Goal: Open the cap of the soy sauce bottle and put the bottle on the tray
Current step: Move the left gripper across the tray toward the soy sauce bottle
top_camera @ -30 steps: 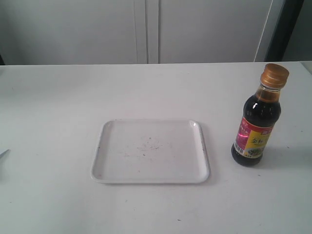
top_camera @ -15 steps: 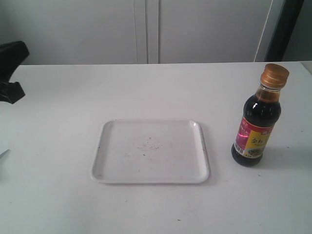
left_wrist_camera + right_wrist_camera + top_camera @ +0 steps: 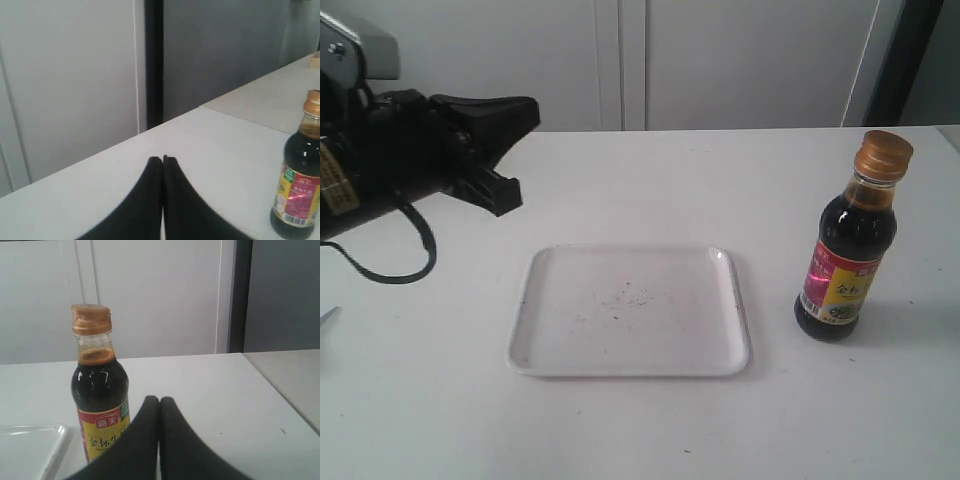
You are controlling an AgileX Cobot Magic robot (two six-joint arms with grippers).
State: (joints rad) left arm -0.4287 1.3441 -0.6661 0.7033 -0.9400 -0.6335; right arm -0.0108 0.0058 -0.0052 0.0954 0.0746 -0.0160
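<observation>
White table [image 3: 640, 180], pale panelled wall [image 3: 620, 60] behind its far edge.

Left gripper [image 3: 162, 160]: black jaws clenched tip to tip, nothing between them. In the exterior view it is at the far left, above the table, pointing right, well apart from everything. A black cable [image 3: 390, 270] loops beneath the arm.

Right gripper [image 3: 159, 400]: jaws likewise pressed together, empty. Only its own wrist view shows it, aimed just beside the bottle; contact cannot be told.

Soy sauce bottle [image 3: 847, 260]: upright on the table at the right, near the tray's right edge but apart from it and outside it. Dark liquid to the neck, red-and-yellow label. Cap [image 3: 883, 155]: golden-orange, sitting down closed on top.

Tray [image 3: 630, 368]: flat on the table at centre, faint dark specks mid-surface.
</observation>
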